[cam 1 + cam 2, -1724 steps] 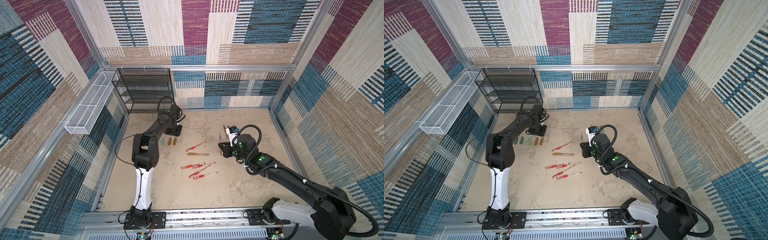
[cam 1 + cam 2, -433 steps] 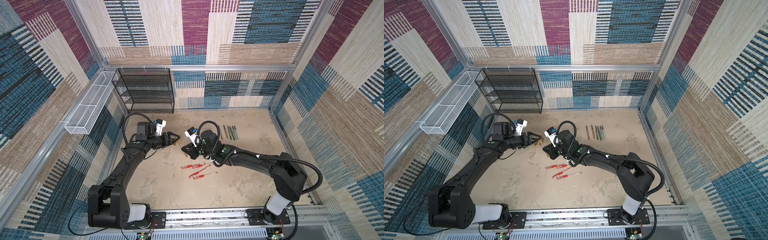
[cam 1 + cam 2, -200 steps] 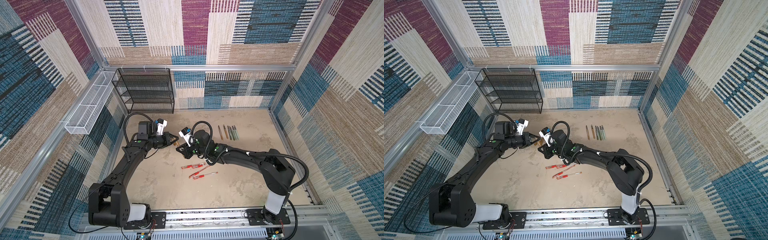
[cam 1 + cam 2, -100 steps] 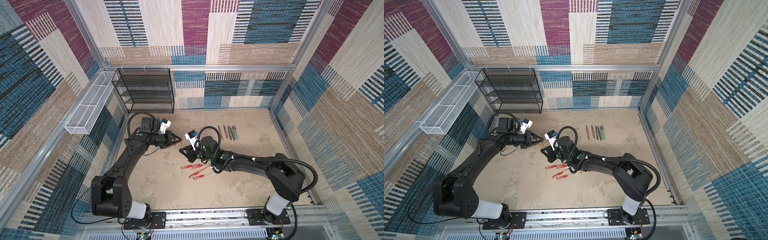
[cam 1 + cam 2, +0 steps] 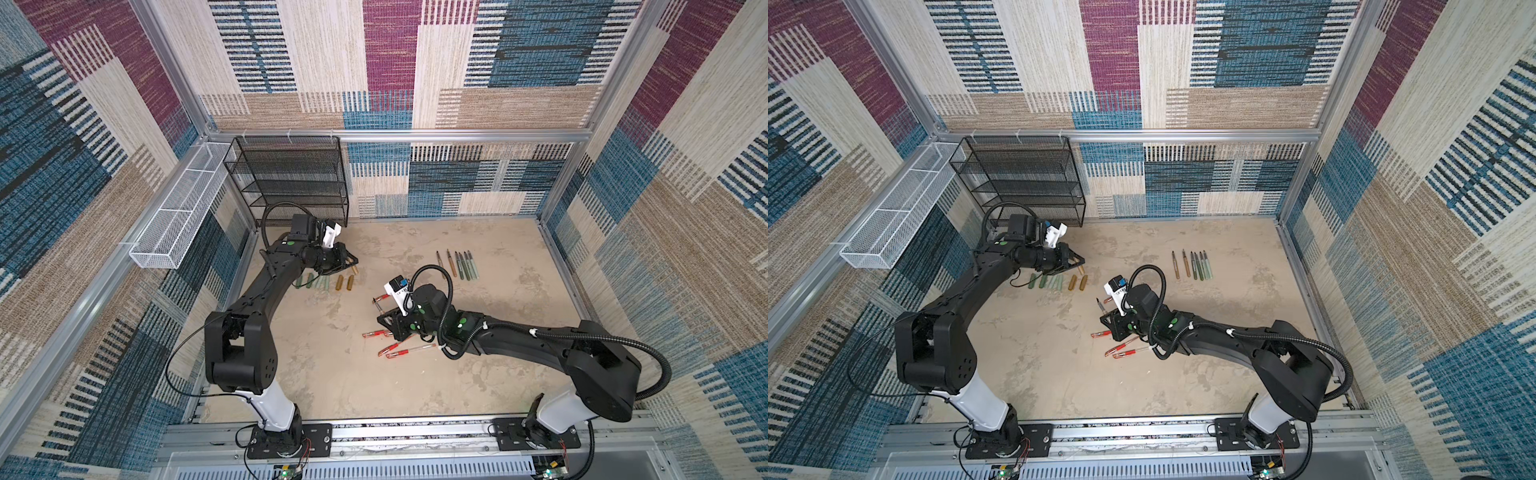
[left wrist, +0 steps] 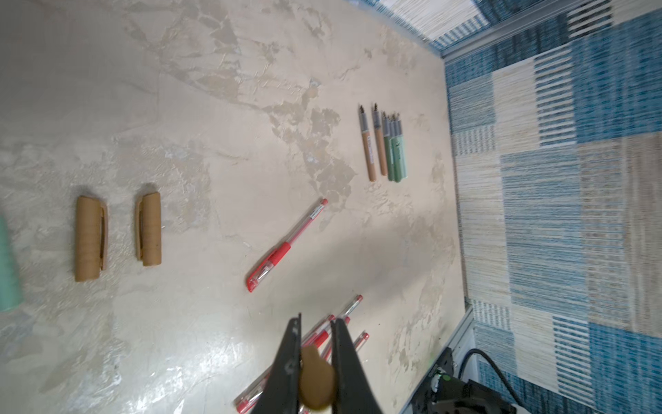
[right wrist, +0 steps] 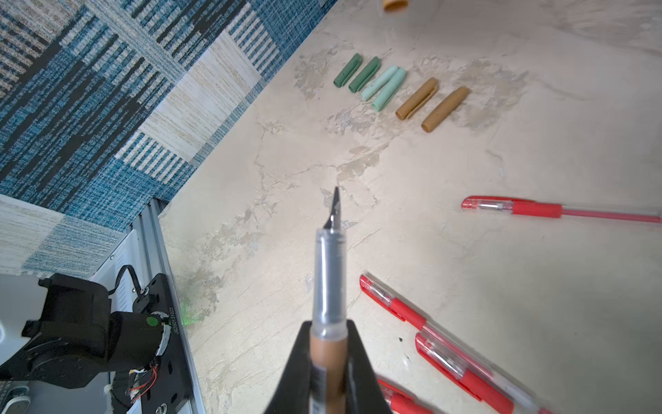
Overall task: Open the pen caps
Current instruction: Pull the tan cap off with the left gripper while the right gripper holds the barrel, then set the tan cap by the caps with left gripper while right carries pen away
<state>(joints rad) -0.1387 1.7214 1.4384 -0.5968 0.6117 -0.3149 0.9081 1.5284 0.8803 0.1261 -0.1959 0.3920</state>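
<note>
My left arm stretches toward the far corner, left gripper (image 6: pixel 315 320) clamped on a gold pen cap (image 6: pixel 317 376), near the row of loose pen caps (image 5: pixel 325 282) on the table. My right gripper (image 7: pixel 328 324) pinches the gold pen body (image 7: pixel 329 272), nib bare, above the red pens (image 5: pixel 395 347). The held cap is blurred and cut off at the frame edge. Half a second ago my grippers were close together; they have since drawn apart.
</note>
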